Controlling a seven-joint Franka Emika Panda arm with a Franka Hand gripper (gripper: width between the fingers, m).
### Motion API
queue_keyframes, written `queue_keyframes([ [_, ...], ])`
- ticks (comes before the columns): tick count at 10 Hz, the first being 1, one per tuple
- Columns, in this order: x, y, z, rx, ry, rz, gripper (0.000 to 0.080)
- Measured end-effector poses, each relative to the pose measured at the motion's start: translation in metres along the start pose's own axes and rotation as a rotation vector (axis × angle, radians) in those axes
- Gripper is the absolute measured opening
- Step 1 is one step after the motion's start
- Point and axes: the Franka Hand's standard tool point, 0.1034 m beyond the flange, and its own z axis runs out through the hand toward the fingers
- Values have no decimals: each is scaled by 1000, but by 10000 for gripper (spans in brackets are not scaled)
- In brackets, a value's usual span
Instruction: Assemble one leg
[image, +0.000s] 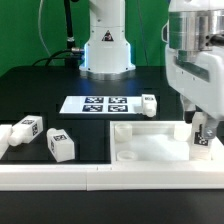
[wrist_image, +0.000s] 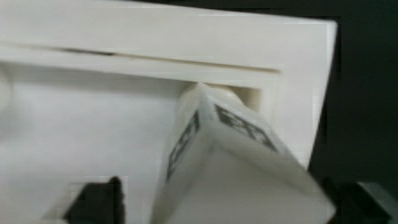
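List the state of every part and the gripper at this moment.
gripper: opening around a leg, over the panel's corner.
released leg: upright in the panel's corner.
panel: flat on the table.
three loose legs: lying free on the table.
marker board: flat, untouched.

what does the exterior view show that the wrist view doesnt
Only the exterior view shows the marker board, three loose legs on the table, and the arm's base. Only the wrist view shows the panel's rim corner close up. Both show the gripper opening around a leg at the white panel.
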Motion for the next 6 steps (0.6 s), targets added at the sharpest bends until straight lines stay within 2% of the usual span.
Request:
queue_keyframes([
  [1, 0, 0, 0, -1, 4, -157, 613],
  [4, 3, 1, 0, -7, 14, -324, 648],
  [6, 0, 2, 2, -36, 43, -603, 649],
])
